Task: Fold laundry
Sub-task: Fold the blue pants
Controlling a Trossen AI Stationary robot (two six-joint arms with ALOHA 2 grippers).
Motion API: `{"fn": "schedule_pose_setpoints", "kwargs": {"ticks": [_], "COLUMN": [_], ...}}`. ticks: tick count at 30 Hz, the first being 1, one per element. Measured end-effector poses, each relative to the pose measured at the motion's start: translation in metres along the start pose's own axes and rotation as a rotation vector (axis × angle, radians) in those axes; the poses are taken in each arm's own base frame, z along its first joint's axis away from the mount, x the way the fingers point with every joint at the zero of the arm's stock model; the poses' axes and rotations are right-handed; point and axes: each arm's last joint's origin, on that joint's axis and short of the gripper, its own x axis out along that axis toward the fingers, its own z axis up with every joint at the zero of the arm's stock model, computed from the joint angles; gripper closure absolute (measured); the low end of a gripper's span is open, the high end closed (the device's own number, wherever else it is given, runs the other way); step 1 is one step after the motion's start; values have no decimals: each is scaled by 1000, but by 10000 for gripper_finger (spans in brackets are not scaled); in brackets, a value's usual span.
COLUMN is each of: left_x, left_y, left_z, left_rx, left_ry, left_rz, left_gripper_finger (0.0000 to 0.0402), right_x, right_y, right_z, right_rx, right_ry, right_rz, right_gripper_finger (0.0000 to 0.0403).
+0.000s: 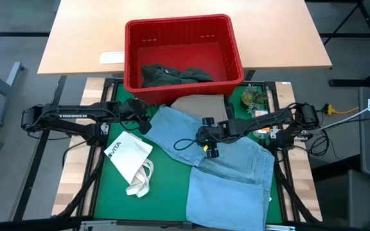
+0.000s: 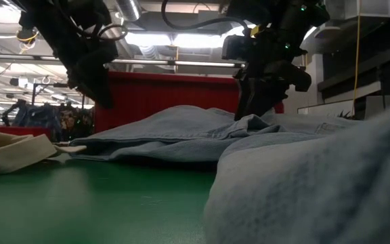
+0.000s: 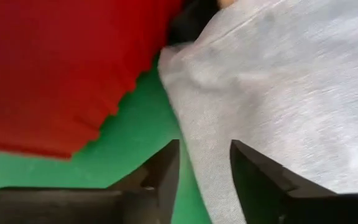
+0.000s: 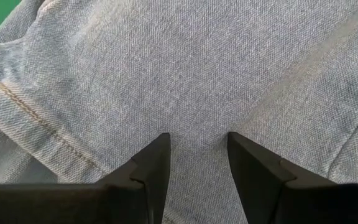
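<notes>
Item under work: light blue denim piece [image 1: 227, 173], spread flat across centre and right of the green mat [image 1: 111, 192], partly doubled over itself, one corner reaching up beside the red basket [image 1: 184, 51]. Beige piece [image 1: 201, 102] lies under its top edge, mostly covered. Dark green-grey piece [image 1: 172, 76] sits inside the basket, not yet out.

Handling, judged: denim is soft but thick, fairly heavy for cloth, holds a crease, won't slip much on the mat. Layers drag together, so pinch one layer only. Best hold looks like a hem or the stitched seam near a corner; mid-panel pinch would bunch it.

Left gripper [image 3: 204, 180]: at the denim's upper-left edge, close by the basket. Fingers apart with a narrow gap, cloth edge lying under them, nothing clamped as far as can be seen.

Right gripper [image 4: 197, 168]: over mid-panel of the denim, pointing down. Fingers apart, tips on or just above the fabric, nothing held.

Surface: mat flat, sound. White tote bag [image 1: 130, 160] lies on its left part, near the denim, not part of the job.

Room: wooden table behind the basket; workshop lights, racks beyond. No person seen near.
</notes>
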Motion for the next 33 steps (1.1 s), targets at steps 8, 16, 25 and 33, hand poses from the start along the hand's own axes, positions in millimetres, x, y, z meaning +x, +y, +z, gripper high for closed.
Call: {"fn": "schedule_pose_setpoints", "kwargs": {"ticks": [8,16,25,33], "left_x": [4,14,35,48], "left_y": [6,13,18,19], "left_z": [-3,-18,-49,-69], "left_rx": [-59,-210,-347,-435], "left_ry": [59,203,229,188], "left_rz": [33,-118,-147,-189], "left_gripper_finger": [203,200,200,200], "right_x": [0,-12,-26,-29], "right_y": [1,-2,-6,-8], "right_z": [0,1,13,16], "right_rx": [0,2,-1,-16], "right_ry": [-5,-19,-64,-77], "right_rz": [25,26,17,14], "right_gripper_finger": [242,242,242,242]}}
